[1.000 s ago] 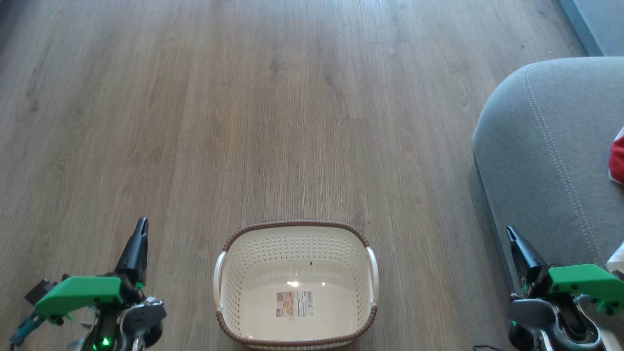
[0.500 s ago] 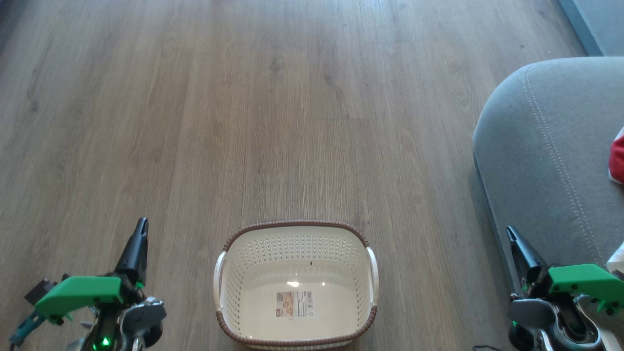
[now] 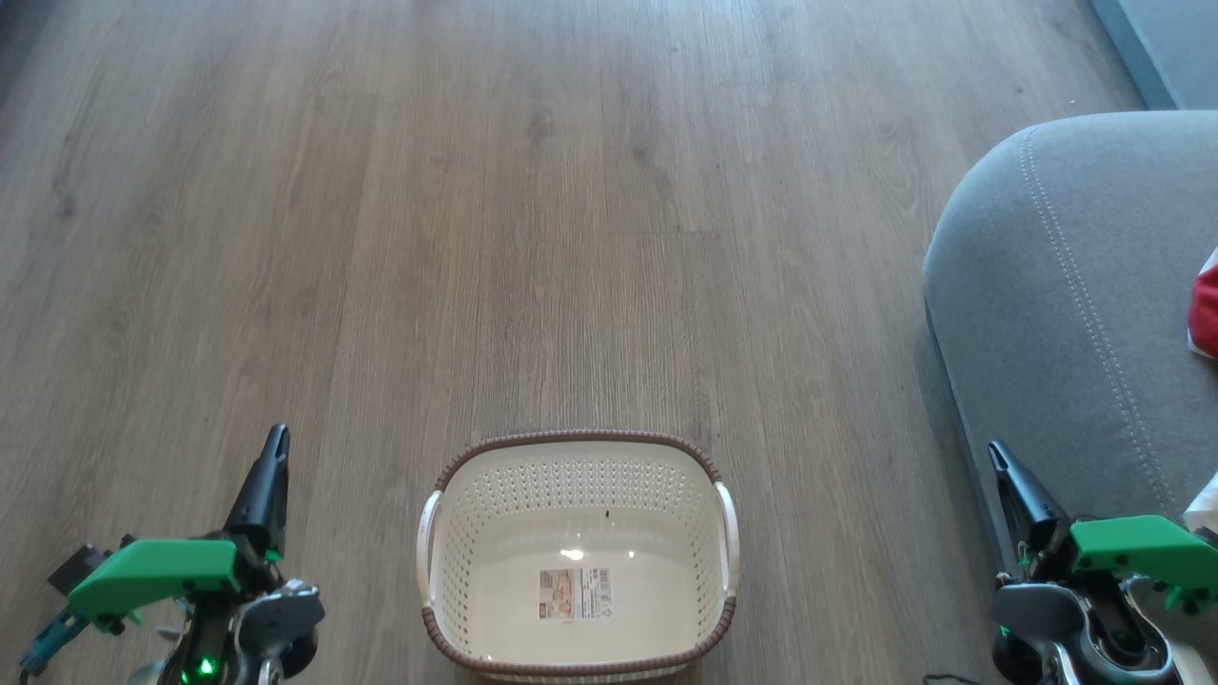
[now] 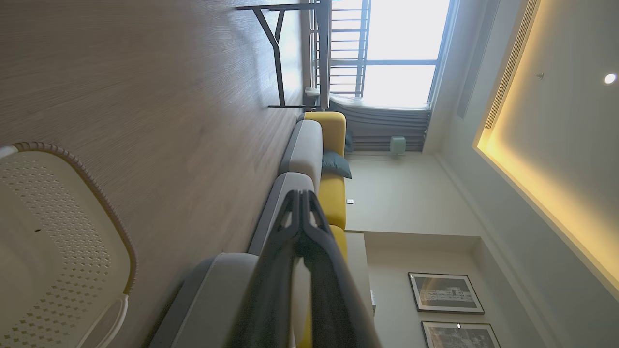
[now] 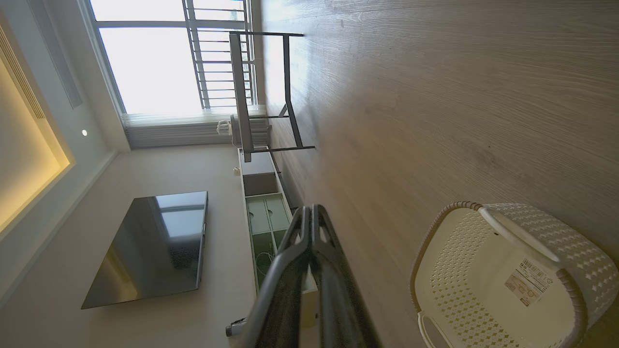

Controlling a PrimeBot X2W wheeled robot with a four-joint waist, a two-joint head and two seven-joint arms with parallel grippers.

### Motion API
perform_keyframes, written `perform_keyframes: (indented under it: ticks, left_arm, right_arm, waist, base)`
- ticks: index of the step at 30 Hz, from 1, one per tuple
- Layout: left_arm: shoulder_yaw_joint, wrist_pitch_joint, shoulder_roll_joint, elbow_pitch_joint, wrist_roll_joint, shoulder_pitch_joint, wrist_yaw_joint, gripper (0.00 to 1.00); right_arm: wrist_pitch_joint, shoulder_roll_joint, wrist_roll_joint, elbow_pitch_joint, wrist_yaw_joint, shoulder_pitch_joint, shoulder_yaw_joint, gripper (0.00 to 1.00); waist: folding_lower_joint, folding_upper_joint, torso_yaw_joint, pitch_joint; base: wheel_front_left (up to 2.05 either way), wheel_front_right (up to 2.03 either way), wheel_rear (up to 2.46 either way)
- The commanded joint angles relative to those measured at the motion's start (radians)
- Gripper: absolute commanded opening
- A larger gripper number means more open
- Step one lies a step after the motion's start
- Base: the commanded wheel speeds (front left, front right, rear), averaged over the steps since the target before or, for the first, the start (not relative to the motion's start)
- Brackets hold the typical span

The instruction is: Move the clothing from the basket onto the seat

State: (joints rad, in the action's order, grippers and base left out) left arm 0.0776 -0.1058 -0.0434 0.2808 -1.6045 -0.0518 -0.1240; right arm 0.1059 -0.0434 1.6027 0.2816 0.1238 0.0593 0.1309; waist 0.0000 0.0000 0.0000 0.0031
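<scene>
Floorboards (image 3: 476, 238) run away from us in the head view. On them, low and centred, stands the basket (image 3: 571, 480), upright, with nothing inside but its paper label (image 3: 574, 594) on the bare bottom. The seat (image 3: 1056, 314) bulges in from the right, well apart from the basket. At its far right edge we see a scrap of the clothing (image 3: 1205, 309), red with white trim, lying on the grey cushion. A white bit lower down may be more of it; we cannot tell how many garments there are. We judge the transfer not yet done; both arms rest to either side, clear of the basket. The left gripper (image 3: 276, 436) is at the lower left and the right gripper (image 3: 994, 452) at the lower right, near the seat's front. Each has its fingers pressed together into one dark point and carries nothing.

In the left wrist view we look along closed fingers whose tips meet, with nothing pinched between them. The basket's perforated wall lies to the left. The grey seat runs on beyond the fingers toward a yellow backrest (image 4: 333, 140) and a bright window (image 4: 401, 53).

In the right wrist view the fingers likewise meet at the tips, empty. The basket lies at the lower right, its label plain on the bottom and no cloth in it. A dark television (image 5: 150, 246) hangs on the far wall. We reckon the clothing is still left to fetch.
</scene>
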Motion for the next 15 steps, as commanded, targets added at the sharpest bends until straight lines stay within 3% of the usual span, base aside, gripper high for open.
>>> perform_keyframes:
  ticks: [1,15]
  left_arm:
    - [0.036,-0.007,-0.007,-0.036,-0.004,-0.056,-0.007,0.00]
    - [0.036,-0.007,-0.007,-0.036,-0.004,-0.056,-0.007,0.00]
  right_arm:
    - [0.008,-0.007,0.005,-0.037,0.007,0.049,-0.016,0.00]
    - [0.008,-0.007,0.005,-0.037,0.007,0.049,-0.016,0.00]
  waist:
    - [0.0000,0.0000,0.000,0.000]
    - [0.0000,0.0000,0.000,0.000]
  base:
    - [0.00,0.00,0.00]
    - [0.00,0.00,0.00]
